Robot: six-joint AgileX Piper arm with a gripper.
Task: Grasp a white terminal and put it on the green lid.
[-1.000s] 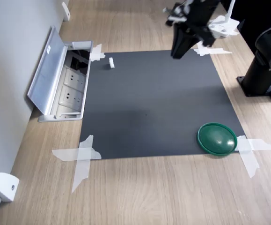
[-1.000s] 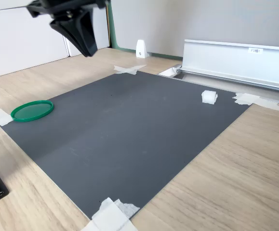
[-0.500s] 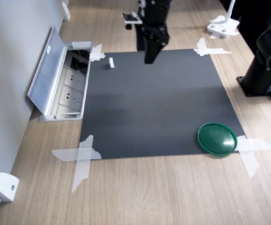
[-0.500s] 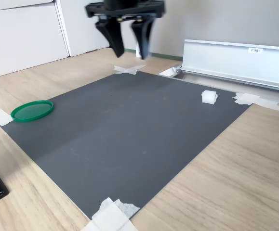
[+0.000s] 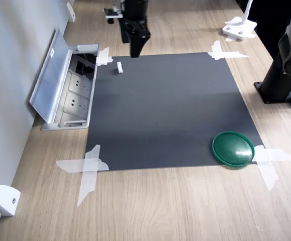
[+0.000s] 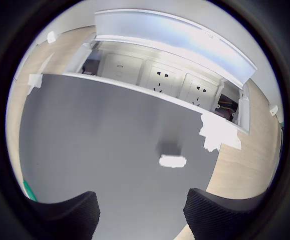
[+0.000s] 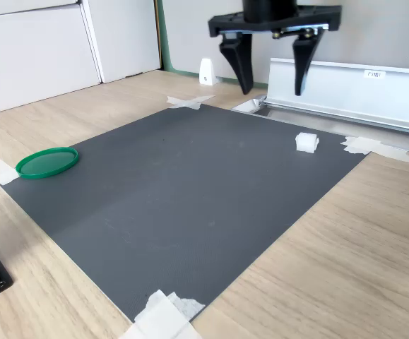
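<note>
A dark grey rectangular mat (image 5: 168,108) lies on a pale wooden table (image 5: 185,206), its corners fixed down with strips of translucent white tape (image 5: 87,168).

Near the upper left of the first exterior view, the tiny white plastic terminal block (image 5: 119,68) rests on the mat close to its far left corner, just beside a taped corner. In the second exterior view the same block (image 7: 306,142) sits right of centre, near the mat's far edge.

The round, glossy, dark green plastic lid (image 5: 233,148) lies flat at the lower right of the first exterior view, on the mat's near right corner beside another tape cross. In the second exterior view the lid (image 7: 47,162) shows at the left edge of the mat. Lid and terminal are well apart, at opposite corners.

The black robot gripper (image 7: 271,81) hangs in the air at the top of the second exterior view, its two fingers spread wide with nothing between them. It is above the mat's far edge, near the terminal but not touching it. In the wrist view both dark fingertips (image 6: 69,212) frame the lower part of the picture, with the terminal (image 6: 173,161) lying on the mat between and beyond them.

An open silver socket box with a raised metal cover (image 5: 60,88) is set in the table along the mat's left edge in the first exterior view.
</note>
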